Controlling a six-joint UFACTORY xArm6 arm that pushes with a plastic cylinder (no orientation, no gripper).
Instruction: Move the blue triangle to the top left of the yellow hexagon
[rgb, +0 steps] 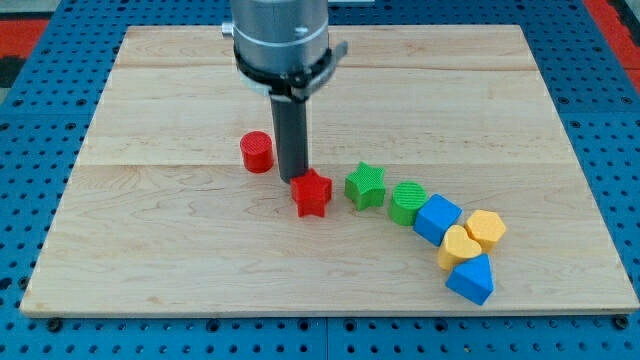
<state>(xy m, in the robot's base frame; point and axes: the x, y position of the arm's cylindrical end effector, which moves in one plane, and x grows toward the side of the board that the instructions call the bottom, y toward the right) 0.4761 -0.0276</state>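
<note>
The blue triangle (471, 279) lies near the board's lower right, just below the yellow heart (459, 246). The yellow hexagon (486, 229) sits up and to the right of the triangle, touching the heart. My tip (294, 178) is far to their left, right behind the red star (311, 193) at its upper left, between it and the red cylinder (257, 152).
A green star (366, 186), a green cylinder (407, 203) and a blue cube (437, 218) run in a curved row from the red star toward the yellow blocks. The wooden board (180, 90) lies on a blue pegboard.
</note>
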